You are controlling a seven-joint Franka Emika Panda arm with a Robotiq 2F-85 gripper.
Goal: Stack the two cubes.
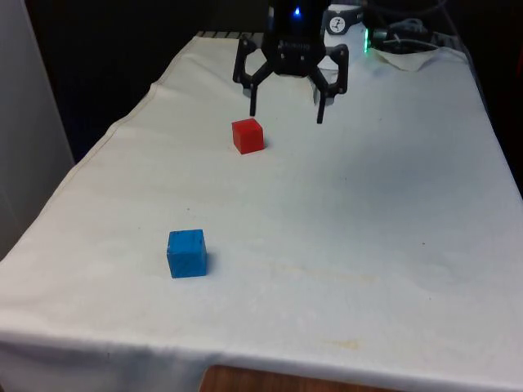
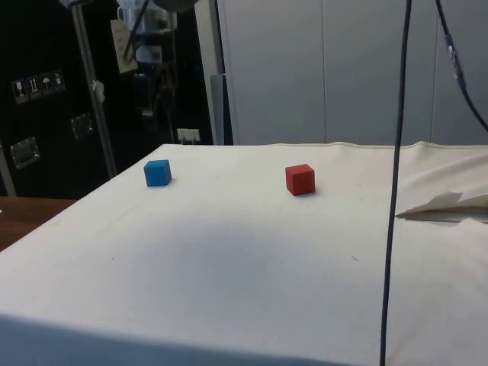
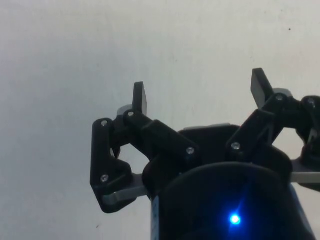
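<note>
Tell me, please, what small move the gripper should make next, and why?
Probably shift the gripper toward the front view's left and lower it over the red cube. Its fingers are open and hold nothing, the red cube is the farther one, and the blue cube sits apart, so nothing is stacked yet.

1. Two cubes are set apart on the cloth-covered table [image 1: 392, 204], neither stacked on the other.
2. The far cube [image 1: 248, 135] is placed nearer the robot's end; the near cube [image 1: 187, 253] is placed well before it, further towards the front view's left.
3. The gripper [image 1: 287, 112] is held above the cloth, well in front of the far cube and towards the front view's right of it, touching neither cube.
</note>
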